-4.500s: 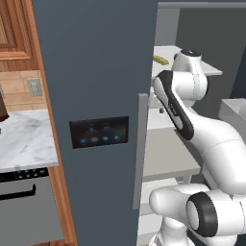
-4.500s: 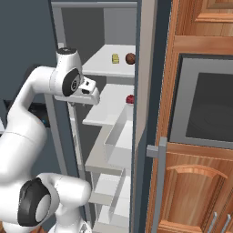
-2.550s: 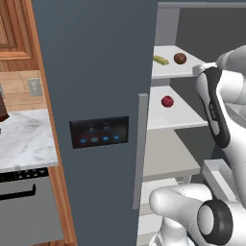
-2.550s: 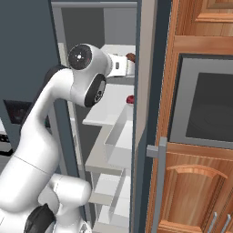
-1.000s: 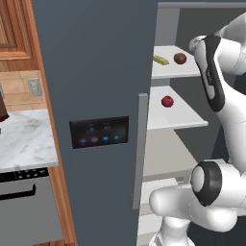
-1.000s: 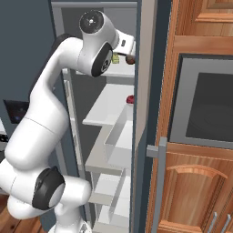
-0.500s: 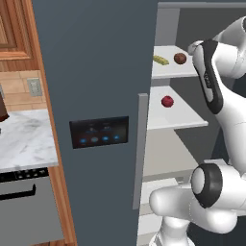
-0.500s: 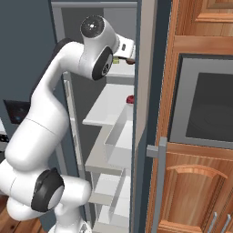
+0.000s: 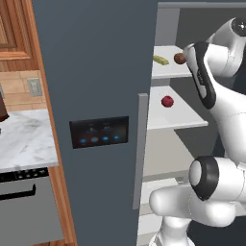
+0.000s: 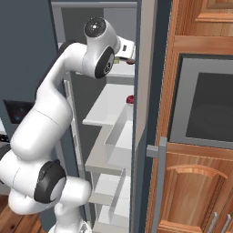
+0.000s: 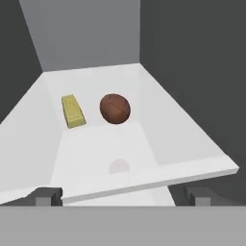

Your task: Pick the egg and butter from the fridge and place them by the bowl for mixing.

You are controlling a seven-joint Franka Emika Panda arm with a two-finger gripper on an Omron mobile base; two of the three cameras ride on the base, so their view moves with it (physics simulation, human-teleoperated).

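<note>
Gripper wide open, nothing between the tips, held at the front edge of the top shelf inside the fridge. Both dark fingertips low in the hand view, well apart, pointing into the shelf.

On that white shelf, further in: butter, a pale yellow block lying flat, and just beside it, to its right in the hand view, a brown egg. Close together, not clearly touching. Neither touched by the gripper.

From the left base view, butter and egg on the upper shelf, egg partly behind the white arm. One shelf down, a small red fruit sitting alone. Right fridge door open, left one closed, black blue-lit panel on its front, grey handle along its edge.

From the right base view, arm reaching up into the fridge, hand at top-shelf height; red fruit on the shelf below. Wooden cabinets and a dark oven window to the right.
</note>
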